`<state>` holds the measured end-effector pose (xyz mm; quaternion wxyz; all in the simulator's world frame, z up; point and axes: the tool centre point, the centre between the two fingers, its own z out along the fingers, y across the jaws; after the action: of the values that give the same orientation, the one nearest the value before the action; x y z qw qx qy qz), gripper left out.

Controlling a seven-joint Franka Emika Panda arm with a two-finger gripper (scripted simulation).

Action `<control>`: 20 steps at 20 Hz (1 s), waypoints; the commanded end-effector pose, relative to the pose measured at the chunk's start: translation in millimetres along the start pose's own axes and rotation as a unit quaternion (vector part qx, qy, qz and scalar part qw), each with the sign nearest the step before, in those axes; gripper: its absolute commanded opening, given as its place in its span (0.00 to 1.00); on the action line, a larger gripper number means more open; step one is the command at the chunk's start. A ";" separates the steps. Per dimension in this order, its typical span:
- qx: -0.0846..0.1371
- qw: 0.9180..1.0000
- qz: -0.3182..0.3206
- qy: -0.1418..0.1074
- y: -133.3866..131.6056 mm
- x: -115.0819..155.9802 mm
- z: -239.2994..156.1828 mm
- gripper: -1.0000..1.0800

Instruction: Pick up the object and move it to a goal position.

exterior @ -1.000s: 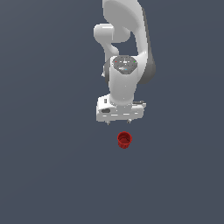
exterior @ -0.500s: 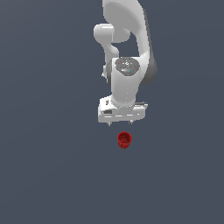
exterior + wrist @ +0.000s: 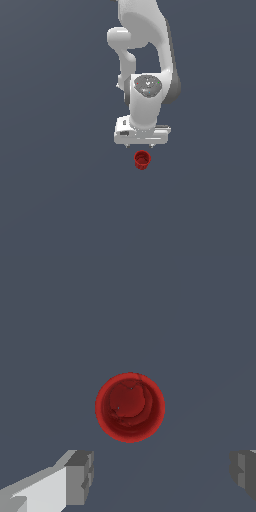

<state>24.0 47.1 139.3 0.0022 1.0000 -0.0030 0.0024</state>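
The object is a small red cup-like cylinder (image 3: pixel 142 160) with a hollow top, standing upright on the dark grey floor. My white gripper (image 3: pixel 140 145) hangs just behind and above it in the exterior view, fingers pointing down. In the wrist view the red cup (image 3: pixel 130 407) shows its round open mouth from above, and it lies ahead of the line between my two grey fingertips (image 3: pixel 81 476), not between them. The gripper (image 3: pixel 162 472) is open, the gap much wider than the cup, and it holds nothing.
The flat dark grey floor (image 3: pixel 55 200) spreads all around the cup. The white arm (image 3: pixel 147 60) rises behind the gripper to the top of the exterior view. Nothing else shows.
The gripper has sunk slightly toward the floor over the last second, closing in on the cup. The cup has not moved.
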 end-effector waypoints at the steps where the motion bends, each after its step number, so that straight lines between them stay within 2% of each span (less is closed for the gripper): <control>1: 0.001 1.000 0.023 -0.001 -3.6 4.6 8.2 0.96; 11: 0.002 0.995 0.100 -0.002 -15.2 18.8 36.0 0.96; 20: 0.002 0.994 0.113 -0.003 -17.5 20.9 41.9 0.96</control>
<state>45.2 64.4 97.6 0.0001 0.9933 -0.1158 -0.0004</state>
